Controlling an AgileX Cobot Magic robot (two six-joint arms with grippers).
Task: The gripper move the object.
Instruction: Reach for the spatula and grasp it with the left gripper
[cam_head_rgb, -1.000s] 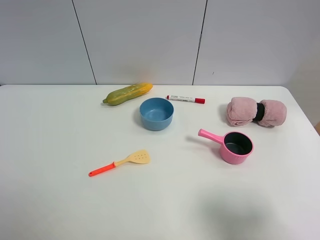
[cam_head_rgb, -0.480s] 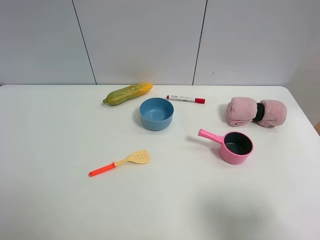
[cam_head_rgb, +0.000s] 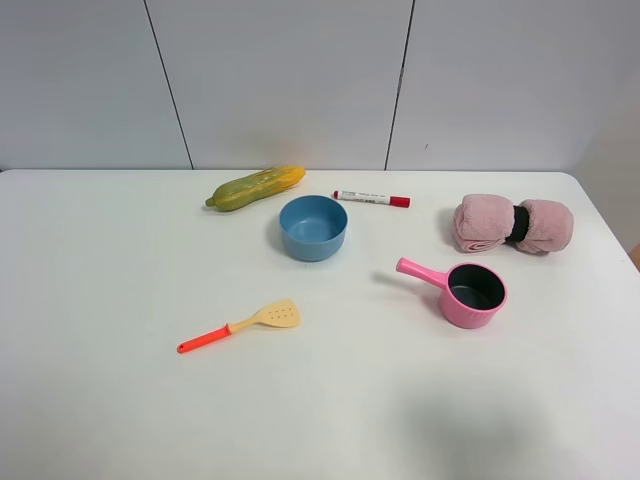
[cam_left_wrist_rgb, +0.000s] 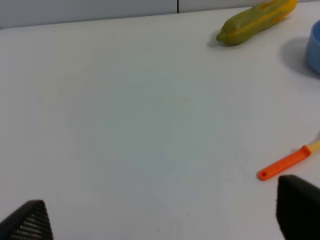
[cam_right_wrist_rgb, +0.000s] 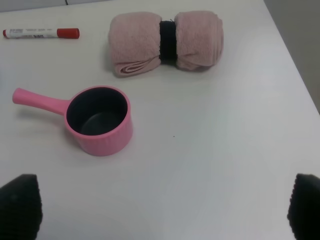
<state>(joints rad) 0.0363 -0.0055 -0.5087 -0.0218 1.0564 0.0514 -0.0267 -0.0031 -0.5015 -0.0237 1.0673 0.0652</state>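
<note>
The toy spatula (cam_head_rgb: 240, 325) lies flat on the white table, left of middle, with its pale yellow perforated blade toward the right and its orange-red handle toward the front left. Its handle end also shows in the left wrist view (cam_left_wrist_rgb: 285, 164). Neither arm shows in the exterior view. My left gripper (cam_left_wrist_rgb: 160, 220) is open and empty above bare table, with the spatula handle close to one fingertip (cam_left_wrist_rgb: 300, 205). My right gripper (cam_right_wrist_rgb: 160, 210) is open and empty, short of the pink saucepan.
A blue bowl (cam_head_rgb: 313, 227) sits behind the spatula. A green-yellow toy vegetable (cam_head_rgb: 255, 187) and a red-capped white marker (cam_head_rgb: 371, 199) lie at the back. A pink saucepan (cam_head_rgb: 468, 293) and a rolled pink towel (cam_head_rgb: 513, 224) are on the right.
</note>
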